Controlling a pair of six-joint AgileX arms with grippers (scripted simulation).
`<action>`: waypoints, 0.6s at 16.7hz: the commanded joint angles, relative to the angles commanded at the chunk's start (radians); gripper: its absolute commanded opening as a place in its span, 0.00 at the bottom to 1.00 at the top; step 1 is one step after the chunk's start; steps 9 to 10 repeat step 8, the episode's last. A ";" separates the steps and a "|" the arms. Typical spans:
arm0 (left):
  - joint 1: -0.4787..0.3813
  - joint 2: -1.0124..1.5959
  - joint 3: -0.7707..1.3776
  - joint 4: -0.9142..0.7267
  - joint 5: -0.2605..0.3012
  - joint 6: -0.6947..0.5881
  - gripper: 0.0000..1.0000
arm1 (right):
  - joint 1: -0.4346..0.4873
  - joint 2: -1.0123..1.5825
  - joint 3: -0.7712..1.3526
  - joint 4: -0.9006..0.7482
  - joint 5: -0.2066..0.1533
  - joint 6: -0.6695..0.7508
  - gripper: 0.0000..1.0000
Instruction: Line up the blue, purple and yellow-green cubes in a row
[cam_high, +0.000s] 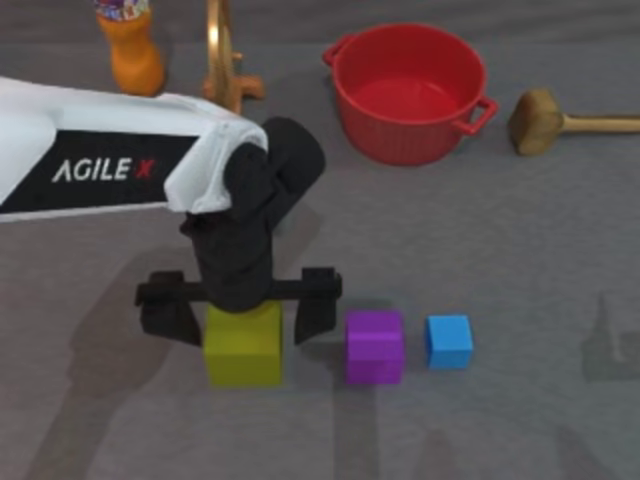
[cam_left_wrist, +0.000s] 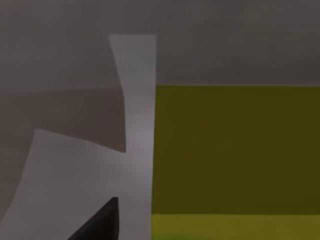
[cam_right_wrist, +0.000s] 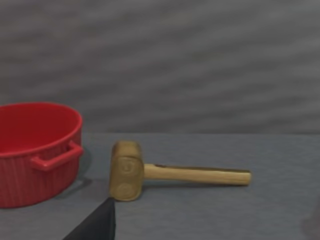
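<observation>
Three cubes stand side by side near the table's front: the yellow-green cube (cam_high: 245, 352) at the left, the purple cube (cam_high: 375, 346) in the middle, the blue cube (cam_high: 449, 341) at the right. My left gripper (cam_high: 240, 318) hangs over the yellow-green cube, open, with a gap between each dark finger and the cube's sides. Up close, the lower right of the left wrist view is filled by the yellow-green cube (cam_left_wrist: 235, 150), with one finger (cam_left_wrist: 100, 225) beside it. My right arm is parked out of the top view; one dark finger (cam_right_wrist: 102, 225) of its gripper shows, holding nothing.
A red pot (cam_high: 408, 90) stands at the back, with a wooden mallet (cam_high: 560, 122) to its right. An orange bottle (cam_high: 133, 50) and a wooden stand (cam_high: 225, 60) are at the back left. The right wrist view shows the pot (cam_right_wrist: 35, 150) and the mallet (cam_right_wrist: 175, 172).
</observation>
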 joint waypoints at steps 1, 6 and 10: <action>0.002 -0.007 0.016 -0.024 0.000 -0.002 1.00 | 0.000 0.000 0.000 0.000 0.000 0.000 1.00; 0.015 -0.073 0.125 -0.209 0.000 -0.004 1.00 | 0.000 0.000 0.000 0.000 0.000 0.000 1.00; 0.017 -0.091 0.147 -0.239 0.000 -0.003 1.00 | 0.000 0.000 0.000 0.000 0.000 0.000 1.00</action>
